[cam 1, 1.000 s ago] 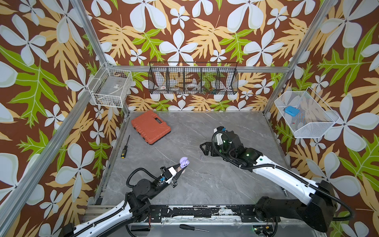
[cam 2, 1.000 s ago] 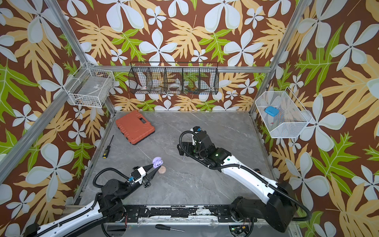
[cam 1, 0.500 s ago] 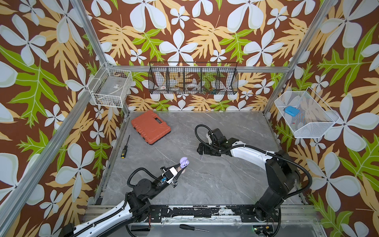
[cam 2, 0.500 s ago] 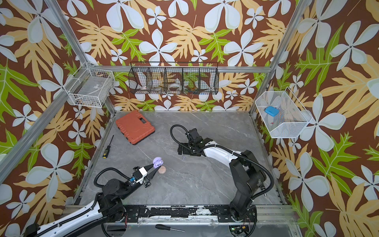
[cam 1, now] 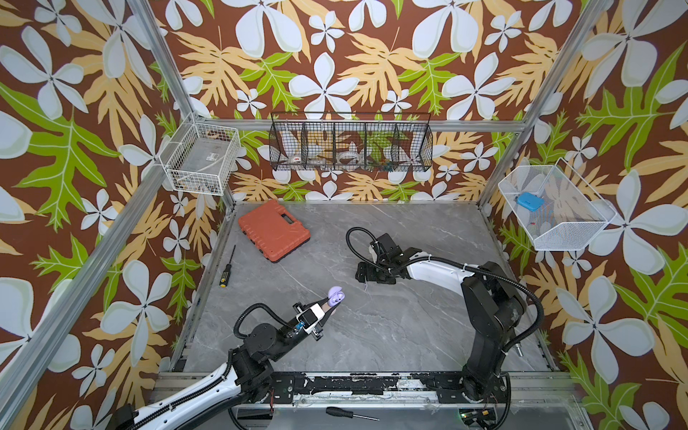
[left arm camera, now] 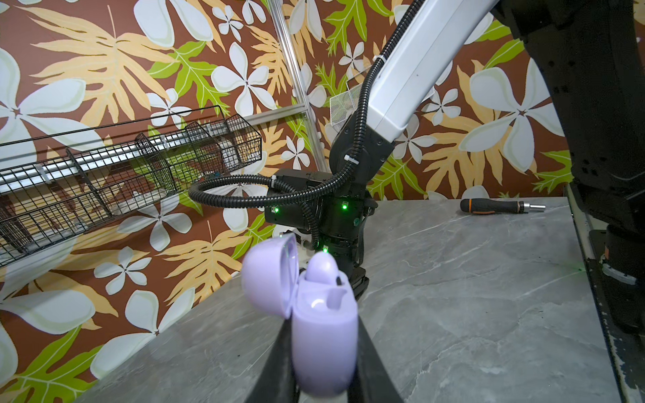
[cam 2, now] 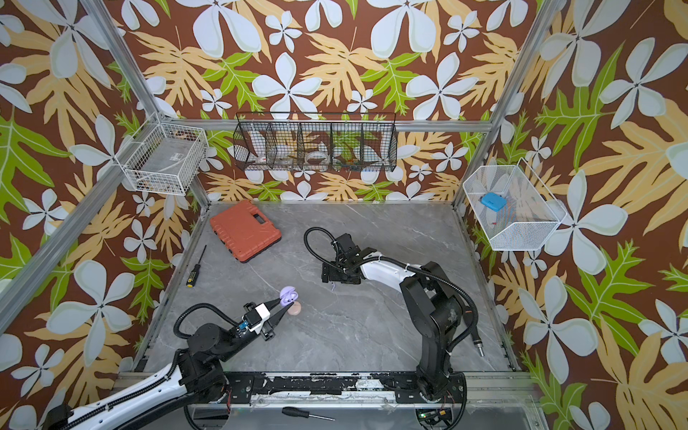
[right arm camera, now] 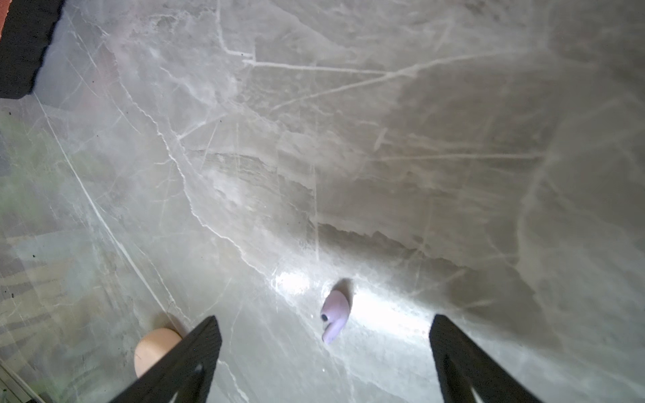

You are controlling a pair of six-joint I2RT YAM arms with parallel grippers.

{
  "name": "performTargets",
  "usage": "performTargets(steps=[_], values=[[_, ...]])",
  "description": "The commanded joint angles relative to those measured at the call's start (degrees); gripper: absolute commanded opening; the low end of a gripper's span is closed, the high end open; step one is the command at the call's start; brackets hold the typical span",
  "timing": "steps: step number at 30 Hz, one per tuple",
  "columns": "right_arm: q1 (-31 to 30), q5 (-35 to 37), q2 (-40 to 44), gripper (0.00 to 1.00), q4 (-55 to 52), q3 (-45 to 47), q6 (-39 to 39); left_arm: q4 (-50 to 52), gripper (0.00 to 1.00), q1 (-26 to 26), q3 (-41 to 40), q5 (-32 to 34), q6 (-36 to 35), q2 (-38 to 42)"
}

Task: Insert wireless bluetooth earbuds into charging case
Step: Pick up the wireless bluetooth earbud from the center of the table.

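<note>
My left gripper [cam 1: 329, 303] [cam 2: 281, 303] [left arm camera: 324, 366] is shut on a lavender charging case [cam 1: 335, 296] [cam 2: 289, 296] [left arm camera: 324, 345], held above the table front. The lid [left arm camera: 270, 275] stands open and one lavender earbud [left arm camera: 323, 268] sits in the case. A second lavender earbud [right arm camera: 335, 315] [cam 1: 366, 286] [cam 2: 334, 286] lies loose on the grey table, between the spread fingers of my right gripper [right arm camera: 324, 322] [cam 1: 363, 275] [cam 2: 327, 275]. That gripper is open, low over the earbud and not touching it.
A peach-pink round case [cam 2: 295, 308] [right arm camera: 153, 349] lies on the table just beyond my left fingers. An orange tool case [cam 1: 273, 231] sits at the back left. Screwdrivers lie by the left edge [cam 1: 227, 268] and the right edge [cam 2: 478, 344]. Wire baskets [cam 1: 350, 147] hang on the walls.
My right arm has folded up at the elbow. Its gripper has shifted left and towards the front, down over the loose earbud. The left arm holds still.
</note>
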State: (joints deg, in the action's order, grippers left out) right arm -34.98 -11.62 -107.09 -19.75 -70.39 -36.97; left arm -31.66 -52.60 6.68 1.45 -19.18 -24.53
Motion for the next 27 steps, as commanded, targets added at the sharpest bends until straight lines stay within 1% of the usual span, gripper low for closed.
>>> performTargets(steps=[1,4,12,14,17,22,27], values=[[0.03,-0.90,-0.79,0.87,-0.57,-0.71,0.65,-1.48,0.00,0.04,0.09,-0.57,-0.16,-0.14],[0.00,-2.69,-1.27,0.79,0.28,-0.84,0.47,-1.53,0.00,0.06,0.09,-0.57,-0.16,0.08],[-0.09,-6.31,-2.50,0.52,1.68,-0.72,0.07,-1.47,0.00,0.05,0.09,-1.00,-0.04,0.03],[-0.12,-6.82,-2.65,0.47,1.85,-0.71,-0.02,-1.47,0.00,0.11,0.09,-0.99,0.01,0.01],[-0.19,-6.93,-2.95,0.42,1.69,-0.80,0.00,-1.47,0.00,0.04,0.09,-1.15,0.17,0.02],[-0.18,-7.03,-3.31,0.36,1.51,-0.82,0.00,-1.41,0.00,0.06,0.09,-1.28,0.12,0.01],[-0.60,-7.11,-3.36,0.33,0.99,-1.15,-0.11,-1.30,0.00,0.11,0.09,-1.45,0.20,-0.06]])
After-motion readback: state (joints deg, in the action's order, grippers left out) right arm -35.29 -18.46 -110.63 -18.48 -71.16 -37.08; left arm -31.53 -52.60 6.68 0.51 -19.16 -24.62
